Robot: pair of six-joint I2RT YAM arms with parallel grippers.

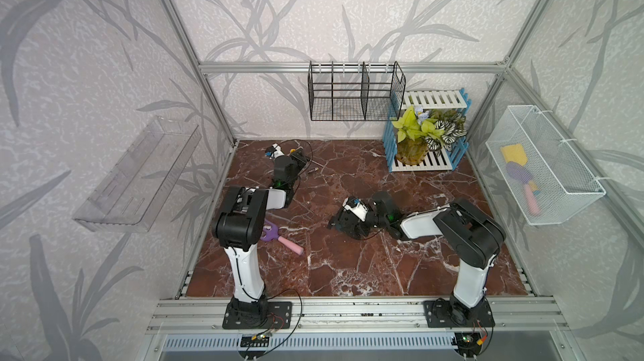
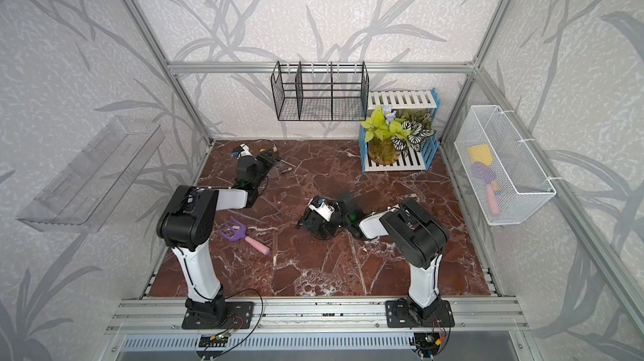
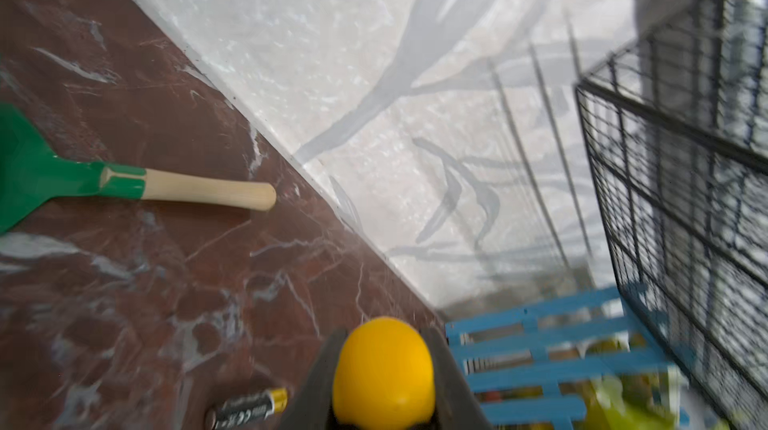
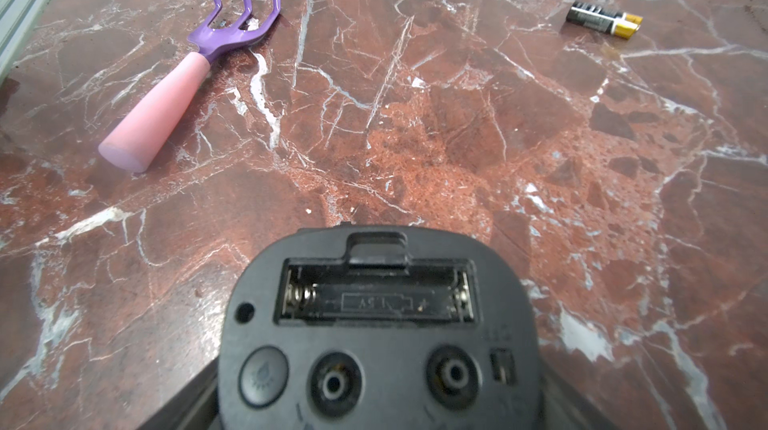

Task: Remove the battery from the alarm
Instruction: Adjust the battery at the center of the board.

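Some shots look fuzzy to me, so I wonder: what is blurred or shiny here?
Left wrist view: the yellow knob near the lens and the wire basket are blurred, the green shovel sharper. Right wrist view: the clock softens toward the lens; the glossy table seems to mirror the battery.

You have bright, even light; shadows on the tabletop (image 1: 348, 272) are soft. Your left wrist view blurs beside the wire basket (image 3: 685, 199). Top views bow at edges.
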